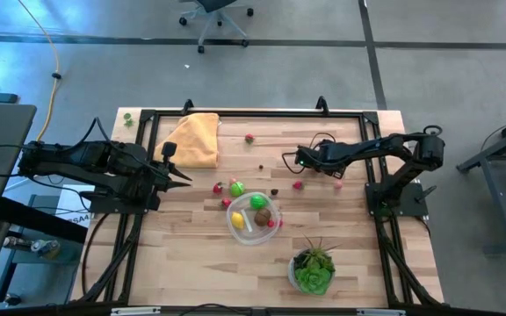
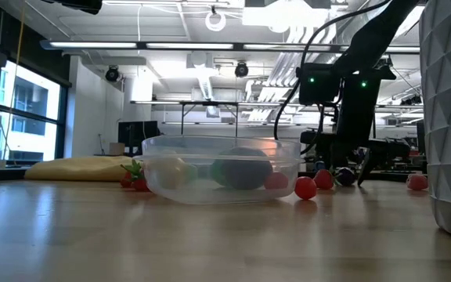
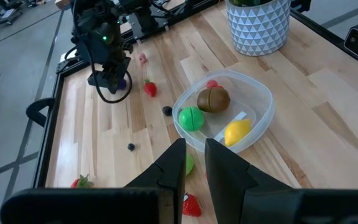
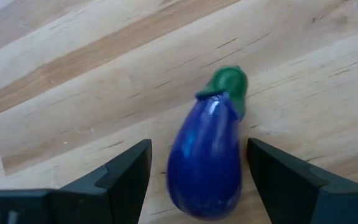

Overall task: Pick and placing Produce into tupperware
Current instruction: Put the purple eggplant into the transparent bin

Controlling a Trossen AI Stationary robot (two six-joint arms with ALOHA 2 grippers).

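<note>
**A:** From above, where did you have the right gripper (image 1: 299, 161)?

**B:** Beyond the tub (image 1: 232, 221), towards the table's far right. You had it low, I judge to take a loose piece. Your left gripper (image 1: 183, 175) waited left of the tub, and the cloth (image 1: 193, 138) lay well beyond it.

**A:** At table level?

**B:** The tub (image 2: 221, 168) already held produce. Red pieces (image 2: 305, 187) lay just beside it, and the pot (image 2: 449, 117) stood nearer than the tub on the right.

**A:** Your left wrist?

**B:** The left gripper (image 3: 194, 146) was nearly closed and empty, and it pointed at the tub (image 3: 263, 99). That kept your route clear.

**A:** Right wrist?

**B:** The right gripper (image 4: 199, 149) was spread wide around the eggplant (image 4: 207, 158). The eggplant lay flat, not yet pinched. Nothing crowded it.
</note>
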